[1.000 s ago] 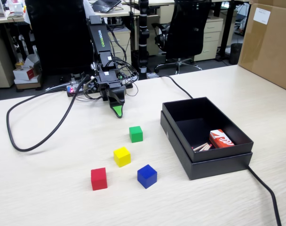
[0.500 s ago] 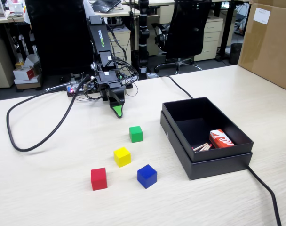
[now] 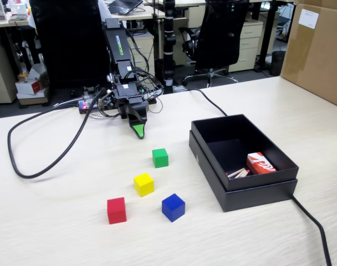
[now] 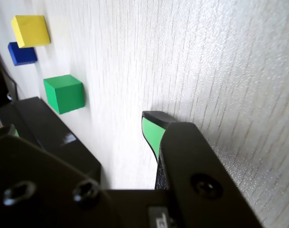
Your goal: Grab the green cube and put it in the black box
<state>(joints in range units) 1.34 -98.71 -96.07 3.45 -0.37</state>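
Observation:
The green cube (image 3: 160,157) sits on the pale table, apart from the other cubes and a short way in front of my gripper (image 3: 138,129). The gripper hangs tip-down just above the table, behind and slightly left of the cube. In the wrist view the green cube (image 4: 63,93) lies at the upper left, beyond the gripper (image 4: 94,113). The green-padded finger (image 4: 151,135) stands clear of the dark jaw on the left, with bare table between them and nothing held. The black box (image 3: 213,160) stands at the right in the fixed view.
Yellow (image 3: 143,184), red (image 3: 116,210) and blue (image 3: 173,207) cubes lie in front of the green one. A red-and-white packet (image 3: 260,163) is inside the box. A black cable (image 3: 52,160) loops at left. A cardboard carton (image 3: 318,50) stands at the back right.

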